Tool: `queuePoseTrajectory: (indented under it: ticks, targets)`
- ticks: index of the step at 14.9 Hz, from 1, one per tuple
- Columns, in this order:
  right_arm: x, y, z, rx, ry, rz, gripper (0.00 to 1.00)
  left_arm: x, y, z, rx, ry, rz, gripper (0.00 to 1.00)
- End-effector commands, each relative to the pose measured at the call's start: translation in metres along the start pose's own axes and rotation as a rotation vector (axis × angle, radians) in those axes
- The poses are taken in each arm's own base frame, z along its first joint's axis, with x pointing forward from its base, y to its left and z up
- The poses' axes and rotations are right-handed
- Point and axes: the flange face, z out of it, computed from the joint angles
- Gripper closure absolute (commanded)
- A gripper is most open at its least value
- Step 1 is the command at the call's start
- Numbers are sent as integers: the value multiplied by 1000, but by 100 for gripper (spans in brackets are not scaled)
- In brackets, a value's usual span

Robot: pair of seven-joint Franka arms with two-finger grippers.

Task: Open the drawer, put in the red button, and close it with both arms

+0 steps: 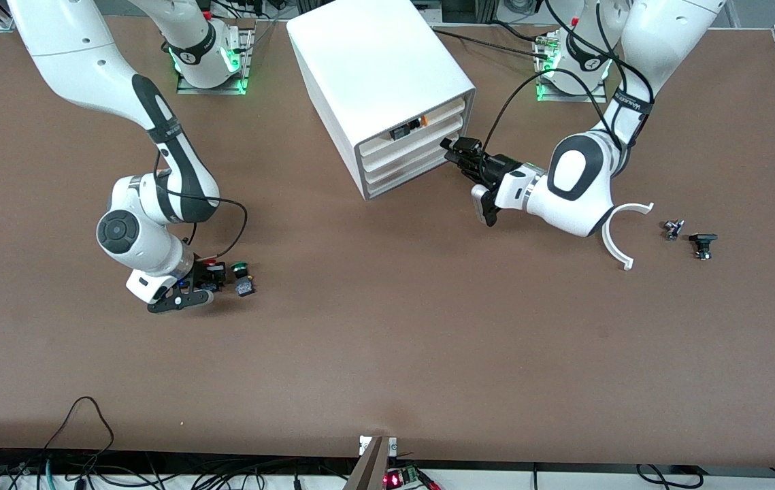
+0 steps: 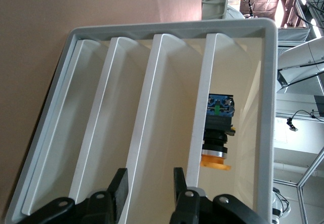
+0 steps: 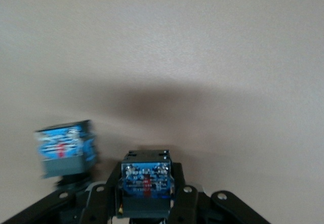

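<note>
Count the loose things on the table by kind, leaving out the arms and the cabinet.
Push buttons: 2, red button at the right gripper, green button beside it.
White curved pieces: 1.
Small dark parts: 2.
Total: 5.

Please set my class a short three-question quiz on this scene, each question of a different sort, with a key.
1. True or false: the drawer, whose front lip is not yet between the left gripper fingers, is already pulled out of the cabinet.
2. Low at the table, toward the right arm's end, what is the right gripper shut on? A. a screwdriver B. the red button C. a white cup
3. Short answer: which level of the cabinet holds the orange-and-black part?
Key: 1 false; 2 B; 3 the top level.
</note>
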Motion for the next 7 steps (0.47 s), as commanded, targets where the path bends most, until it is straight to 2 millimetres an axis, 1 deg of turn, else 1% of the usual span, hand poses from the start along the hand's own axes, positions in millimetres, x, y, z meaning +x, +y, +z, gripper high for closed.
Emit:
queuePoseTrajectory:
  ticks: [1,2,4,6,7]
  targets:
    - [21,-13,-54,5,-61,113,100,-8,-4,17,-36,19,2,57]
    - [26,-19,-68,4,-82,142,100,-9,-5,22,-39,14,18,60]
    - [37,-25,-105,-2,-100,214,100,-13,-10,31,-45,14,24,60]
    - [40,-32,-131,-10,-131,279,100,-19,-21,36,-38,16,38,60]
    - [42,-35,-143,-13,-142,317,100,-19,-23,37,-35,16,37,60]
